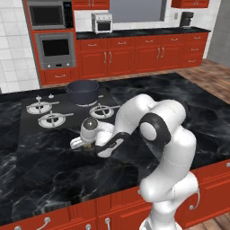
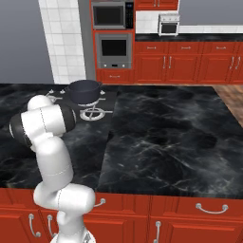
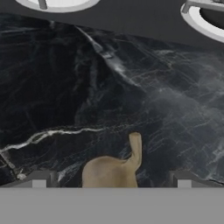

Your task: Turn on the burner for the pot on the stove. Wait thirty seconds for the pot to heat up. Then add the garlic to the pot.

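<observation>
Garlic (image 3: 111, 171), a tan bulb with its stem poking up, sits on the black marble counter (image 1: 54, 175) just in front of the stove (image 1: 27, 123), and we see it framed between the two fingertips (image 3: 39, 180) of the gripper (image 3: 111, 183), which stand wide apart on either side of it with gaps to spare. We read that spread as a pick being lined up: the jaws bracket the bulb without touching it, so nothing is held yet. In the left base view the gripper (image 1: 85, 144) hangs low over the counter by the stove's near edge. The pot (image 1: 82, 91) waits on a rear burner (image 1: 92, 101), well apart from the bulb, lidless and ready to receive it. Two front burners (image 1: 55, 118) lie between. We cannot tell whether any flame is lit.
</observation>
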Tool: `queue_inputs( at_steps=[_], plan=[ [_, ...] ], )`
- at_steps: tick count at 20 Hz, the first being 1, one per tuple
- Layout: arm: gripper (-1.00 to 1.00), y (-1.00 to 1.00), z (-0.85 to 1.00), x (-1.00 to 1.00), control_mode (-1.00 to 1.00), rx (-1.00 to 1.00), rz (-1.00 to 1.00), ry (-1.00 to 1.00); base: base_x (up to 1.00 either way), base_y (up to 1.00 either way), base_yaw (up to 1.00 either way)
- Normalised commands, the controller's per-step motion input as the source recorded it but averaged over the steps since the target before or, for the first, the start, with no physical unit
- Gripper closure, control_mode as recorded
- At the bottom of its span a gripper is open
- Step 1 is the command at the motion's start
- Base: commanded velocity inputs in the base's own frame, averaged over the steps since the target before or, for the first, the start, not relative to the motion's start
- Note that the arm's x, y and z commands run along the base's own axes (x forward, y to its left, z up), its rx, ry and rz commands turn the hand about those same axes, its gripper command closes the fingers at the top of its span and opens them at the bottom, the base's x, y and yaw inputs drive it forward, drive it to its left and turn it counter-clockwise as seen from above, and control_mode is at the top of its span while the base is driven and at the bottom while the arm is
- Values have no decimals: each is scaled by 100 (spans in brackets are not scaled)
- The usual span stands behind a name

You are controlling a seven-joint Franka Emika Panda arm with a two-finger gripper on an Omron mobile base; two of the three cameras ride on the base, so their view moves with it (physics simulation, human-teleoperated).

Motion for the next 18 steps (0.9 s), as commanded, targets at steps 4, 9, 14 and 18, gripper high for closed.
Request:
queue_inputs(
  at_steps=[4, 9, 14, 18],
  plan=[
    [-100, 0, -2, 0, -100, 0, 0, 0, 0, 0, 0],
    [-100, 0, -3, 0, -100, 0, 0, 0, 0, 0, 0],
    [-100, 0, -8, 5, -100, 0, 0, 0, 0, 0, 0],
    [-100, 0, -19, 10, -100, 0, 0, 0, 0, 0, 0]
  ],
)
